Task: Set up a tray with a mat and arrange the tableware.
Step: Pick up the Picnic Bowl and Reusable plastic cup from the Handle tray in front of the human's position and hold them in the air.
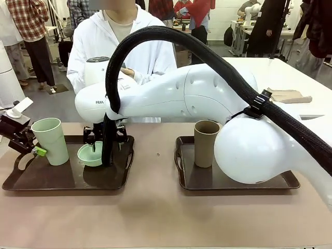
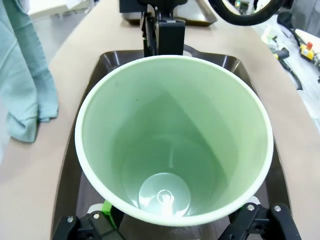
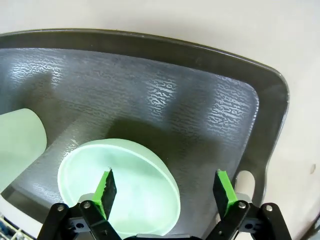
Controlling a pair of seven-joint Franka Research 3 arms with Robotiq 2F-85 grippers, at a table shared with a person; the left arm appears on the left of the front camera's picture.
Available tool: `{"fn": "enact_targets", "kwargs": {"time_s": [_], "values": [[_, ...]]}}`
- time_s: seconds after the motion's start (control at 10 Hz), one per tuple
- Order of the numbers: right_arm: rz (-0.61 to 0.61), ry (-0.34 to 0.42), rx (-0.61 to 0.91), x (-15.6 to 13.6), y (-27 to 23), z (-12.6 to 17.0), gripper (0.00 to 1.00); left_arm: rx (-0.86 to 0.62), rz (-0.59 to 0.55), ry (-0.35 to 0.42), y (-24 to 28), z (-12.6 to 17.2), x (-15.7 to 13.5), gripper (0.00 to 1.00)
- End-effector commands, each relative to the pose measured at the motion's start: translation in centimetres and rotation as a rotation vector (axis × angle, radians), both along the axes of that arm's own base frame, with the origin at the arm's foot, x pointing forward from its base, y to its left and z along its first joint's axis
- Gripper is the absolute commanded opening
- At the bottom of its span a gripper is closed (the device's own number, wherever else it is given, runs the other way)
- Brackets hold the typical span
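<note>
Robot lab; white-coated person [image 1: 122, 46]; other tables [image 1: 280, 70] behind

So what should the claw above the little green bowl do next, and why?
Probably lower the right claw a little and close it on the bowl's rim. Its jaws are open and hold nothing. The small round mint green plastic bowl sits on the dark brown plastic tray beside the tall pale green plastic tumbler, with its rim between the jaws.

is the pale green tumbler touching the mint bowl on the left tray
Apart. The front view shows a strip of dark tray between the pale green tumbler and the mint bowl; the right wrist view shows that gap too.
</note>
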State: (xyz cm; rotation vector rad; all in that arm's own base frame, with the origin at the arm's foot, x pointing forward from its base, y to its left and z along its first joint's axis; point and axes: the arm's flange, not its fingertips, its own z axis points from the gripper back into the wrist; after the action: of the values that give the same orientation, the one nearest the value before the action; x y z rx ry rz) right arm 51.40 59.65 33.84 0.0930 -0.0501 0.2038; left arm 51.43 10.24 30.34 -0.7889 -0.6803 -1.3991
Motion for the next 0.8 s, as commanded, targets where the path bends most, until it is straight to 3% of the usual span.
{"fn": "enact_targets", "kwargs": {"time_s": [0.0, 0.7], "values": [[0.017, 0.039, 0.009, 1.1, 0.9, 0.3, 1.0, -0.009, -0.011, -0.03, -0.2, -0.5, 0.5, 1.0], [0.047, 0.071, 0.009, 1.0, 1.2, -0.1, 1.0, -0.067, -0.037, -0.032, -1.6, -1.3, 0.9, 1.0]]}}
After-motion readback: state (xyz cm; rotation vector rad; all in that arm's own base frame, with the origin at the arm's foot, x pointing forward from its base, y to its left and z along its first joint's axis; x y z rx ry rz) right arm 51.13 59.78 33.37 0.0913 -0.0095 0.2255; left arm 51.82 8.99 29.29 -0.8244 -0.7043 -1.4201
